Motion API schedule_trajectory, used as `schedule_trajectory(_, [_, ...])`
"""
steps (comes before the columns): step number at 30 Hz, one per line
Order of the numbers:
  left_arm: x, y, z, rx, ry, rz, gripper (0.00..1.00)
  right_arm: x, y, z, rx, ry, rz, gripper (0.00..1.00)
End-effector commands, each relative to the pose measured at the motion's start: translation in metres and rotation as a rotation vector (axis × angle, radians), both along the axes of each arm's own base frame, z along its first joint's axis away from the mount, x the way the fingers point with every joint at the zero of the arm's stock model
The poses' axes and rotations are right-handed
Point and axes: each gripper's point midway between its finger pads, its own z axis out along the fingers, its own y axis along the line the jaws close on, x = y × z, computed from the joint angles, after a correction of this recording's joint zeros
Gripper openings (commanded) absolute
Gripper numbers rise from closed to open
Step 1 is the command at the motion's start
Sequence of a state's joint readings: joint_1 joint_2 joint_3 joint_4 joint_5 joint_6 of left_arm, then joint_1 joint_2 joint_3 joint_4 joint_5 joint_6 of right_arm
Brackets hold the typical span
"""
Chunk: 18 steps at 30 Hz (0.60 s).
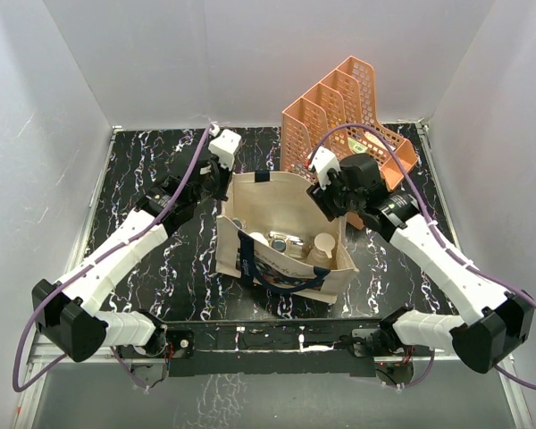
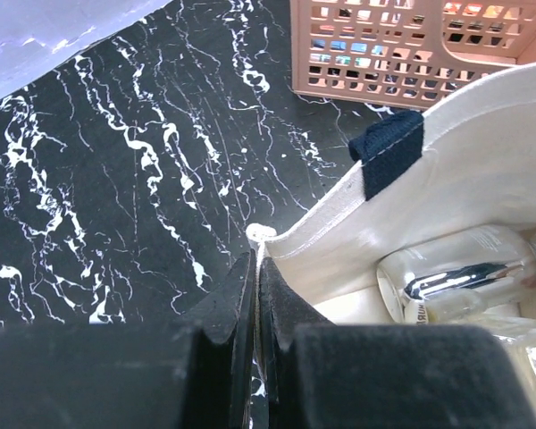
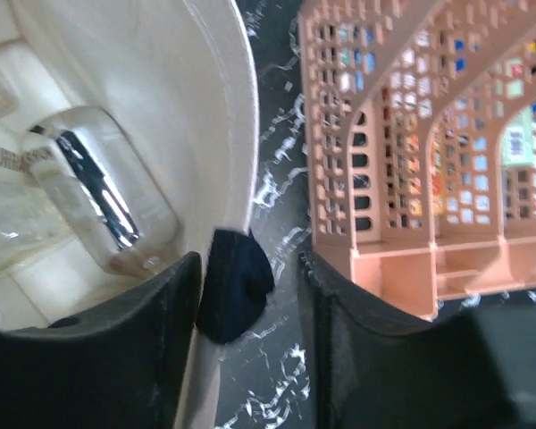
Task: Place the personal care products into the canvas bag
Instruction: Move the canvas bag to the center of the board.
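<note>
The canvas bag (image 1: 250, 192) stands open mid-table with navy handles. Inside lie several bottles: a tan one with a cream cap (image 1: 322, 249), a silver one (image 1: 280, 239) and a clear glass one (image 2: 464, 273), which also shows in the right wrist view (image 3: 98, 188). My left gripper (image 1: 221, 177) is shut on the bag's back left rim corner (image 2: 261, 234). My right gripper (image 1: 333, 195) is open and straddles the back right rim (image 3: 237, 116). One finger is inside the bag and one outside, with the navy handle end (image 3: 235, 286) between them.
A peach mesh file organizer (image 1: 348, 112) stands right behind the bag, close to my right gripper, and shows in both wrist views (image 2: 402, 49) (image 3: 429, 134). The black marbled tabletop (image 1: 147, 170) has white walls on three sides.
</note>
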State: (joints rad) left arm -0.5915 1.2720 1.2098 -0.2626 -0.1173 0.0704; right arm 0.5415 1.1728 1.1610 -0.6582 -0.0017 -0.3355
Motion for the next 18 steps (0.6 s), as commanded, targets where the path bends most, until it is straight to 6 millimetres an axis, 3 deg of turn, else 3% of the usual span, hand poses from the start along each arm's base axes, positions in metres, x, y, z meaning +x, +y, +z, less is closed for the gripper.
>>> schedule_trajectory(1, [0.039,0.039,0.103,-0.127,-0.301,0.195,0.0,0.013,0.041,0.022,0.085,-0.077,0.189,0.33])
schedule_trajectory(2, [0.043,0.046,0.104,-0.126,-0.303,0.222,0.0,0.019,0.048,0.024,0.095,-0.079,0.204,0.17])
schedule_trajectory(3, [0.047,0.053,0.104,-0.122,-0.303,0.248,0.0,0.027,0.054,0.025,0.104,-0.076,0.201,0.09])
schedule_trajectory(7, [0.06,0.079,0.104,-0.109,-0.309,0.327,0.0,0.06,0.079,0.031,0.144,-0.07,0.205,0.08])
schedule_trajectory(12, [0.068,0.09,0.104,-0.086,-0.325,0.347,0.0,0.111,0.102,0.048,0.166,-0.14,0.182,0.08])
schedule_trajectory(18, [0.073,0.096,0.109,-0.076,-0.359,0.345,0.0,0.173,0.089,0.039,0.168,-0.141,0.075,0.08])
